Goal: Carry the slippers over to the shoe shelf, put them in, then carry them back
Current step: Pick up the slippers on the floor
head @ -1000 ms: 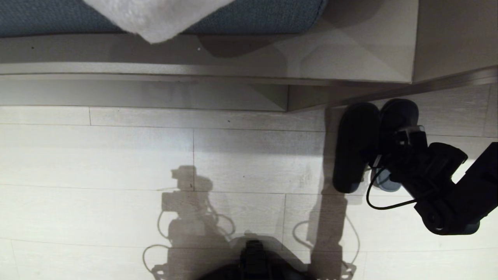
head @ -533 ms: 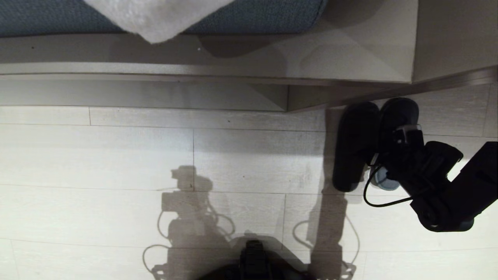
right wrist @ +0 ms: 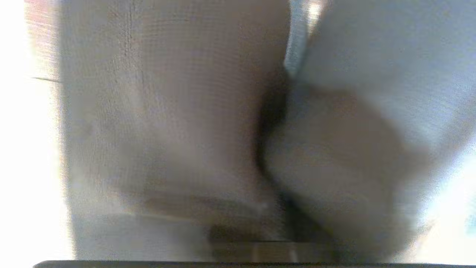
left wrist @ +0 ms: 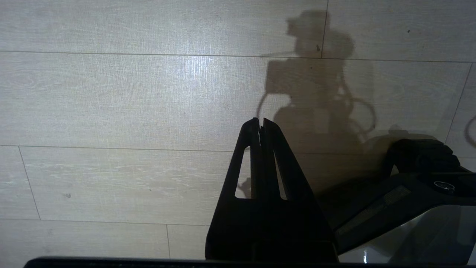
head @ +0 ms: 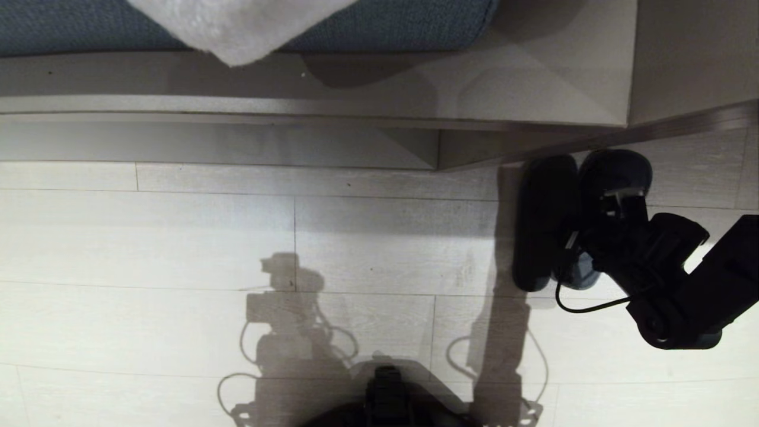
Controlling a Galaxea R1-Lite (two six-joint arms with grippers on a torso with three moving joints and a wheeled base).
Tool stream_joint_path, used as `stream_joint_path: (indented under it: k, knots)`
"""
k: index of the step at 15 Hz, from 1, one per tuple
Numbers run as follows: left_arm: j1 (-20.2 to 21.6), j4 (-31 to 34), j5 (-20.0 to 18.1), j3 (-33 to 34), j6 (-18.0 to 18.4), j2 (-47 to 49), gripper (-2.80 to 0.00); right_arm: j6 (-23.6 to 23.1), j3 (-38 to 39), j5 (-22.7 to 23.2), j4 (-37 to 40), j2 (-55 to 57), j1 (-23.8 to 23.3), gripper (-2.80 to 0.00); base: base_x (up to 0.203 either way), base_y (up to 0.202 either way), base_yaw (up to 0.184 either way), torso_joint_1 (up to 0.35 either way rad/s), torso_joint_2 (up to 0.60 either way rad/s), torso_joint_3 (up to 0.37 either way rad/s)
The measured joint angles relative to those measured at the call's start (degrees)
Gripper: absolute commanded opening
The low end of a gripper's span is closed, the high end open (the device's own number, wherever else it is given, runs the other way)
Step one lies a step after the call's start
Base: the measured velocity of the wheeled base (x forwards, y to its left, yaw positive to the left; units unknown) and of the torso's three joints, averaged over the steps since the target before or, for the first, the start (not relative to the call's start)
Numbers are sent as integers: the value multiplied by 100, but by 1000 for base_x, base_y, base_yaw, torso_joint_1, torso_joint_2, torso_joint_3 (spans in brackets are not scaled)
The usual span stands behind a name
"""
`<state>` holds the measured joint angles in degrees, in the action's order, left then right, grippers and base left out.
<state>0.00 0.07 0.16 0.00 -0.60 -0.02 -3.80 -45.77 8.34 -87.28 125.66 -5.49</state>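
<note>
**Right arm grips the two slippers on the floor**

The right arm comes in from the right side and reaches down and forward, with its wrist bent toward the floor (head: 178, 237). The right gripper (head: 584, 228) sits low between the two slippers (head: 545, 219). Its fingers are closed on the slippers, pinching the inner edges of both where they meet. In the right wrist view the fabric of the two slippers (right wrist: 167, 123) fills almost everything, the two pressed side by side with only a dark seam between them.

There are two slippers, one pair. They lie side by side on the pale floor, toes pointing to the furniture unit (head: 533, 89), just in front of its lower edge. The left one shows its full length; the right one is half covered by the gripper.

The left gripper (left wrist: 261, 124) hangs above bare floor planks, well apart from the slippers, and its fingers are pressed together with nothing between them.

On top of the unit I count one blue-grey cushion (head: 385, 24) and one white cloth (head: 237, 26) lying over it.
</note>
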Motion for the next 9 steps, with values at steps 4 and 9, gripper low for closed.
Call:
stream_joint_path:
  k: [4,9]
  knots:
    - [0,3,0,0,-7,0,-280,22,291,307,29,-213,-7,-280,0,0,0,0,0,0]
    - [0,2,0,0,-9,0,-280,190,1067,479,16,-1083,-11,-280,0,0,0,0,0,0]
